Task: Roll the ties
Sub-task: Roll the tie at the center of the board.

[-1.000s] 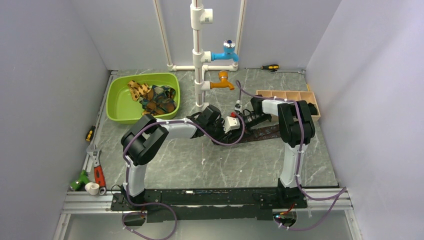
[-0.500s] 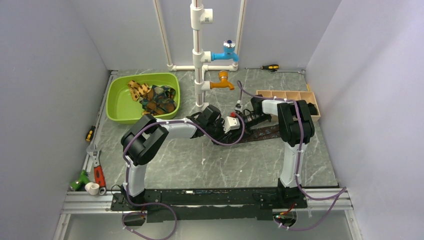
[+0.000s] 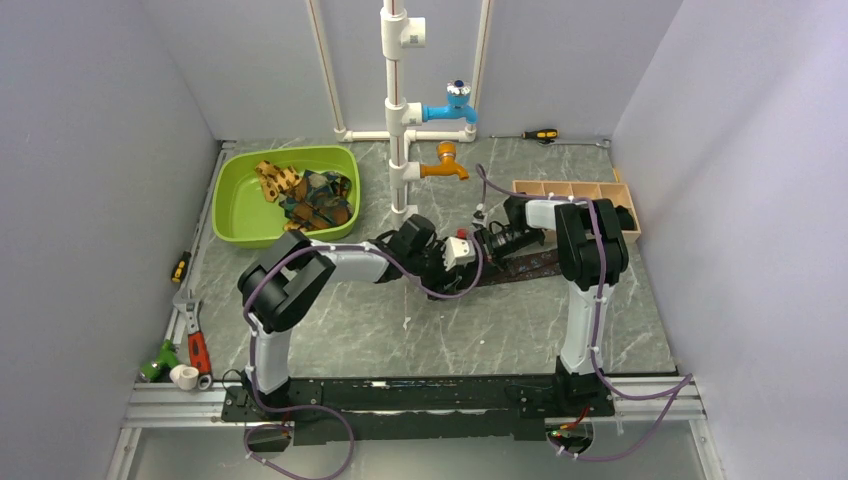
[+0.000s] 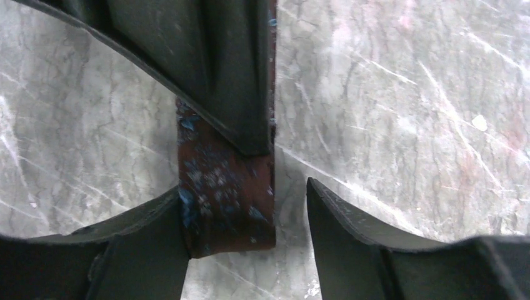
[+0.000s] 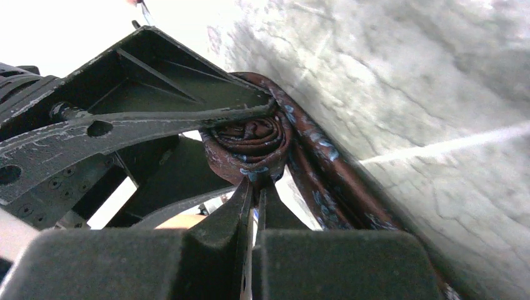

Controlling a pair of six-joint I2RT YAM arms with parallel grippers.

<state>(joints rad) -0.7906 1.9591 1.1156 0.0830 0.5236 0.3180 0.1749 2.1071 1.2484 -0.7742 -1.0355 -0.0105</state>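
L pincer (image 4: 245, 201) just released & now gapes around the rolled-up end of the dark brown pale-speckled fabric necktie (image 4: 226, 187) mid grey marble table (image 4: 387, 94), R pincer (image 5: 253, 187) just clenched on its coil, so I reckon roll's partway, R-held.

No text, label, brand name, number or sign can be read in any of the three views.
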